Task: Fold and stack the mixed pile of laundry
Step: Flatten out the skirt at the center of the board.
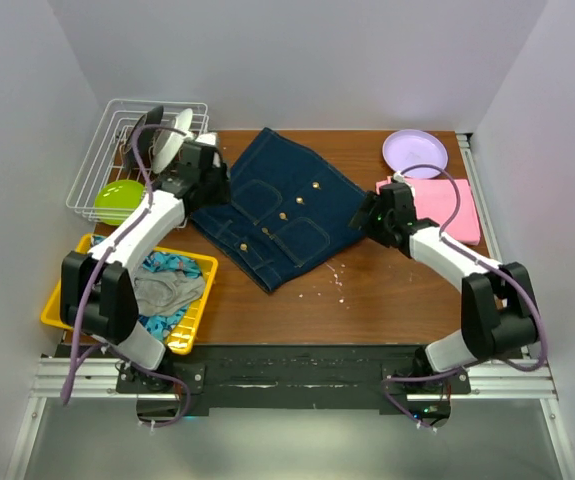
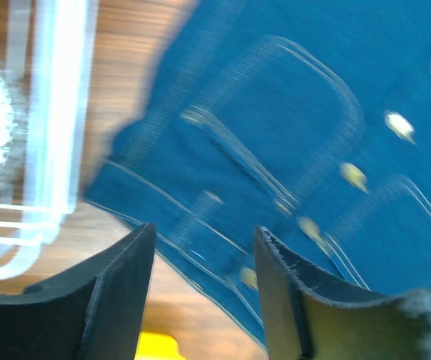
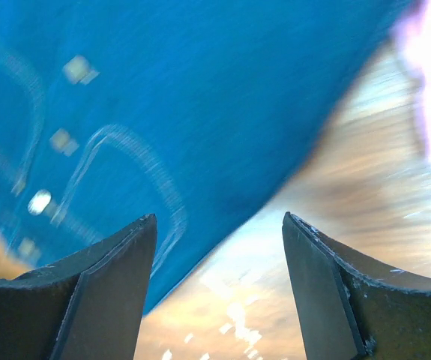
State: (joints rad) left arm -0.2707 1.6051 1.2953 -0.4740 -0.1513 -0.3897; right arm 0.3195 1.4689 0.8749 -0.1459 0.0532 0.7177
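The dark blue denim skirt lies spread flat on the wooden table, buttons up. It also shows in the left wrist view and the right wrist view. My left gripper is open and empty above the skirt's left edge. My right gripper is open and empty above the skirt's right edge. The folded pink T-shirt lies at the right. The grey garment and the blue-turquoise patterned cloth lie in the yellow tray.
A white wire rack at the back left holds a white plate and a green bowl. A purple plate sits at the back right. White crumbs lie on the table in front of the skirt.
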